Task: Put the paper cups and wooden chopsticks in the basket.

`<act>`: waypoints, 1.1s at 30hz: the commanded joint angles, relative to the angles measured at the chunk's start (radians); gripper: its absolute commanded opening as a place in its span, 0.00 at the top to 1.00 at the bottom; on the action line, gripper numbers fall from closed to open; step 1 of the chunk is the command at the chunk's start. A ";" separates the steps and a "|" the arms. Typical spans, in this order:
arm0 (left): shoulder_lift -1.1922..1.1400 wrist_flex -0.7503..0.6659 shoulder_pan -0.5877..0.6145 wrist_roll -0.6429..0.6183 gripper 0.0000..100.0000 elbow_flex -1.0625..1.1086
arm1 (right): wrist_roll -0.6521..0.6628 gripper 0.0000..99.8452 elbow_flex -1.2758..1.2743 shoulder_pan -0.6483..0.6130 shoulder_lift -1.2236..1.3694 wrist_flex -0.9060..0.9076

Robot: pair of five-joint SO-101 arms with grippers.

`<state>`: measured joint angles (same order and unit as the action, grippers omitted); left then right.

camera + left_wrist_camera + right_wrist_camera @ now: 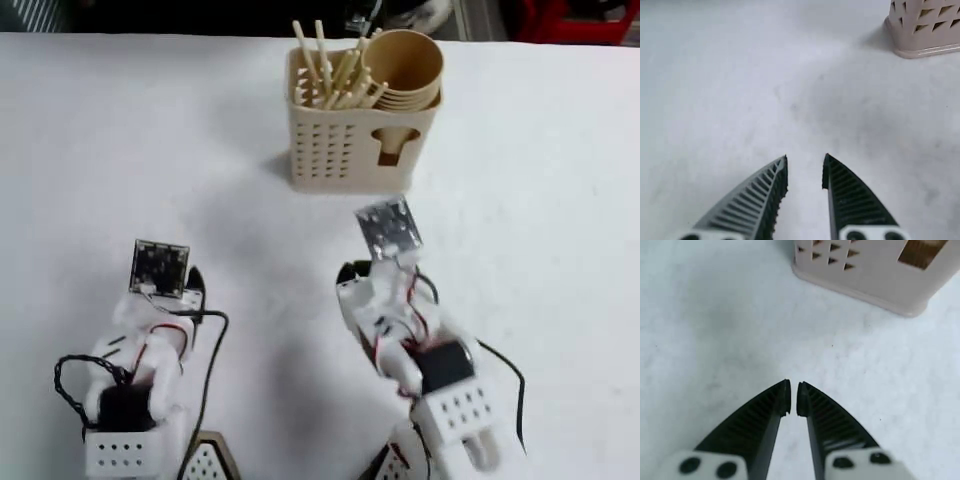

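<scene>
Bright, diffuse light over white table [120, 120] w/ soft, faint shadow beside basket [345, 150], dark bkgd beyond.

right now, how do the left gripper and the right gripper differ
The left gripper has its jaws apart; the right gripper has them almost touching. The right gripper sits nearer the basket than the left gripper does. Both are empty, low over the white table.

No readable text, no labels, no numbers, no signs on anything here
</scene>
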<state>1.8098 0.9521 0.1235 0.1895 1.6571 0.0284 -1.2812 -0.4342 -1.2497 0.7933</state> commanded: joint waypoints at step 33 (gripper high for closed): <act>0.012 0.204 0.007 0.008 0.87 0.035 | 0.092 0.97 -0.411 0.309 -0.552 0.315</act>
<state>1.8144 1.1515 0.1235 0.1895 1.6970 0.1112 -1.6724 -0.1320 -1.7914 1.1155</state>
